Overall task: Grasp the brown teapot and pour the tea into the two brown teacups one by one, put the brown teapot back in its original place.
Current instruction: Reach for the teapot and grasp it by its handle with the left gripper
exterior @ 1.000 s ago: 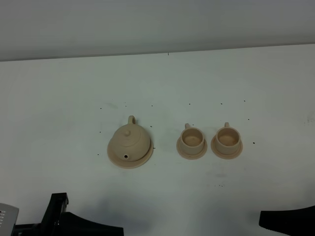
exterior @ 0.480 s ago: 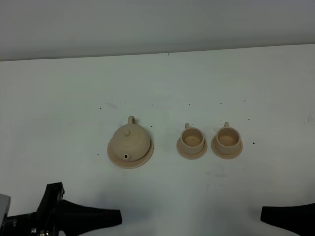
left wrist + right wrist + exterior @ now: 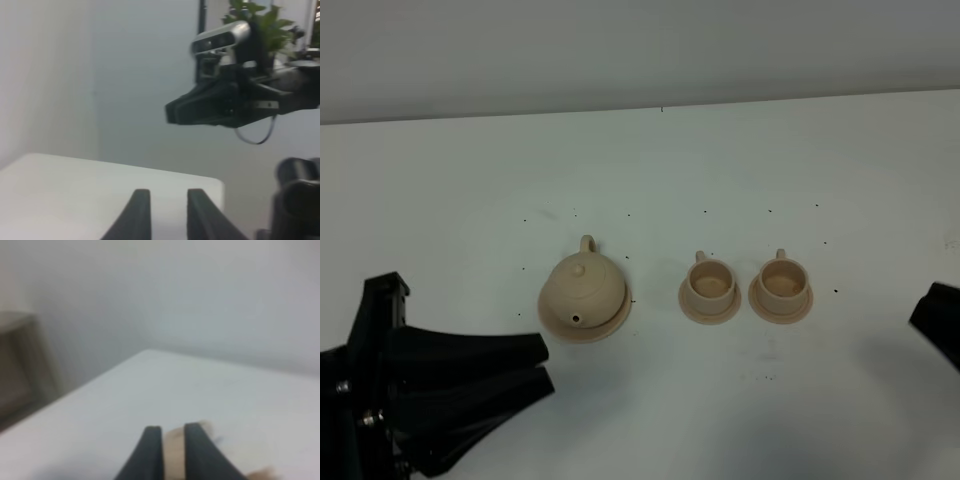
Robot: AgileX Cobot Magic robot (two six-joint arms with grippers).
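Squat ceramic brown teapot (image 3: 582, 288) on its saucer (image 3: 617, 320), likely heavy, slick, breakable, best taken by its loop handle (image 3: 587, 243); left gripper (image 3: 545, 363) and right gripper (image 3: 172, 429) narrowly parted, empty.

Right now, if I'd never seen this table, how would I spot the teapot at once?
On the white table, three beige-tan pieces stand in a row. The teapot is the leftmost, on a wide saucer. Unlike the two small open teacups beside it, it is squat, round and topped by a knobbed lid.
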